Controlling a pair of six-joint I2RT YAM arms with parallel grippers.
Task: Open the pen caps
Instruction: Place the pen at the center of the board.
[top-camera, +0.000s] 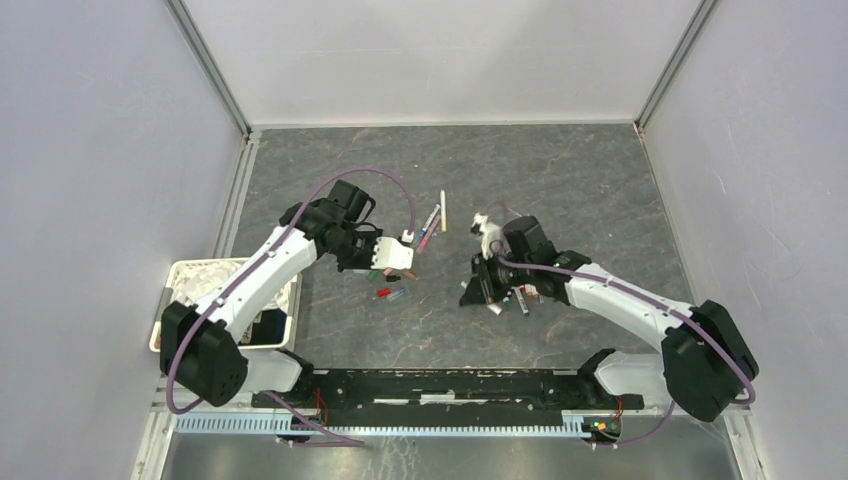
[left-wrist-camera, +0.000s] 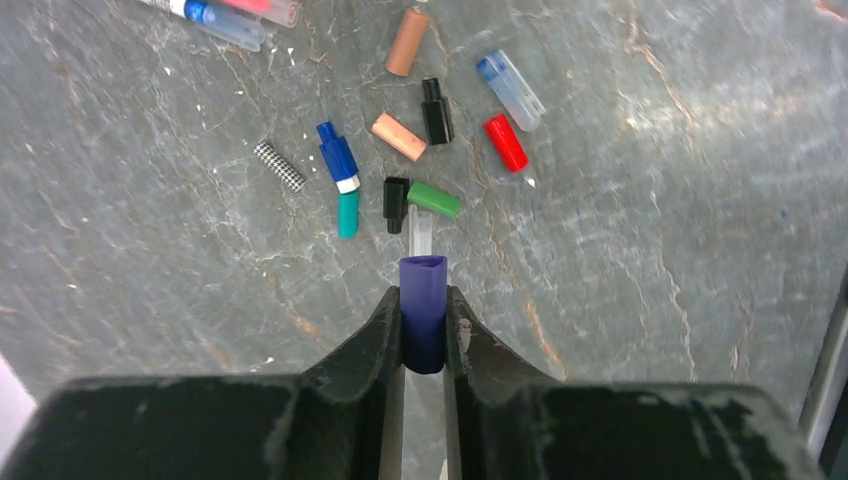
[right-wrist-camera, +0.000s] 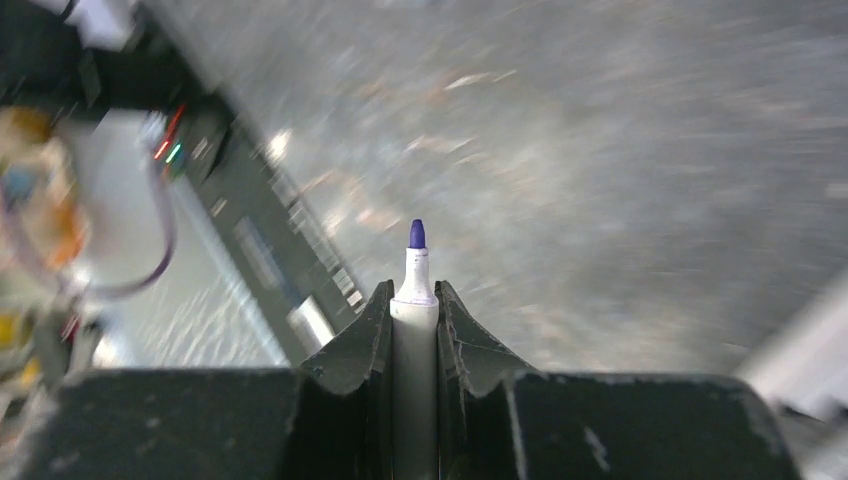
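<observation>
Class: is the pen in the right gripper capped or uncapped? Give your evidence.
Uncapped. The pen shows a bare purple tip beyond the right gripper; the left gripper holds a purple cap.

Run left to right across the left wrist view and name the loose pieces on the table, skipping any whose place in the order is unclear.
Checkered piece → dark blue cap → peach cap → red cap.

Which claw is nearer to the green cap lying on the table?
Left. The left claw, shut on a purple cap, is right beside the green cap; the right claw, gripping a pen, is well away.
</observation>
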